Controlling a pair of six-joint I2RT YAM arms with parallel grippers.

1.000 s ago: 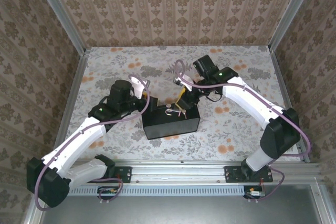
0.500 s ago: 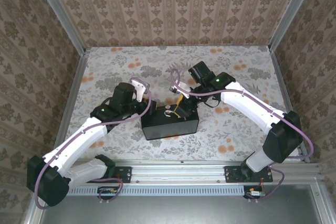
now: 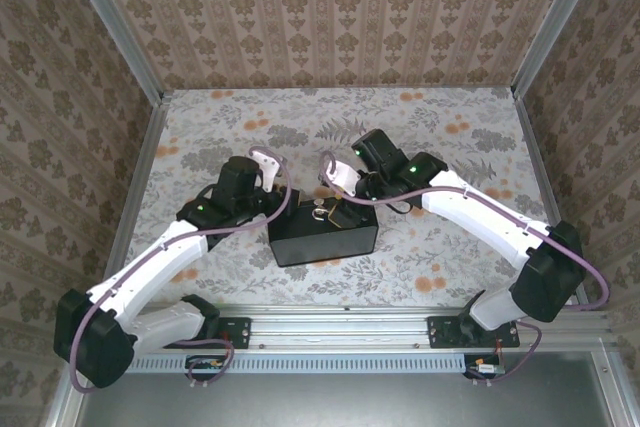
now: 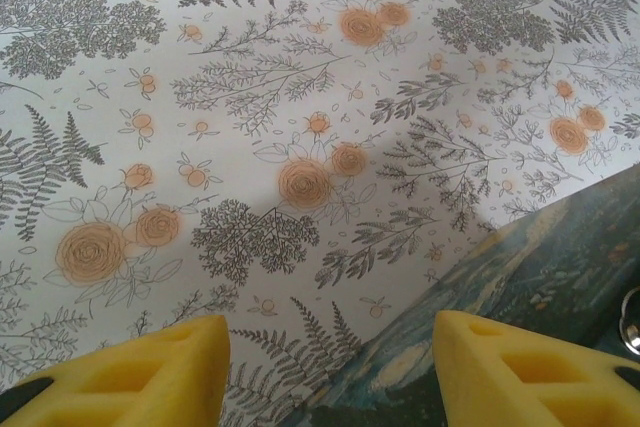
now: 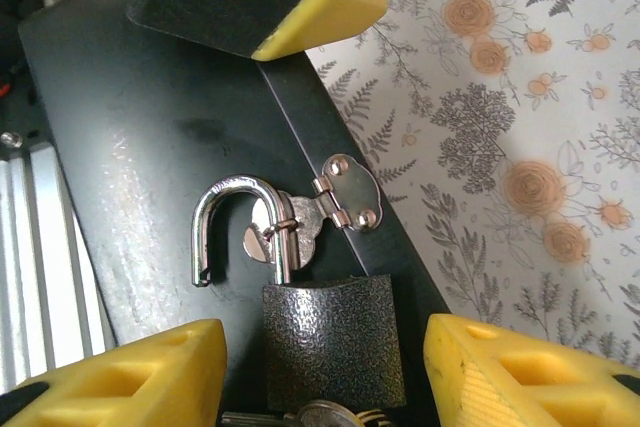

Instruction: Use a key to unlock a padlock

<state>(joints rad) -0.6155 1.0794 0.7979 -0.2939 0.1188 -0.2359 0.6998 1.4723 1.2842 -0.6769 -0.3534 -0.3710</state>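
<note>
In the right wrist view the padlock (image 5: 333, 342) is seen low in the centre, hung from a hasp (image 5: 345, 197) on a black box (image 5: 130, 177), with one end of its shackle swung free. The key (image 5: 325, 414) is glimpsed at the bottom edge, right under the padlock body, mostly cut off. The right gripper (image 5: 325, 347) is held spread on either side of that body, gaps showing on both sides. The left gripper (image 4: 330, 347) is spread open across the box edge, nothing clasped, above the flowered table cover (image 4: 300, 97)

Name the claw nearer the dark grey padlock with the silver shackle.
Right. The right claw straddles the padlock; left claw sits at the black box's left edge.
</note>
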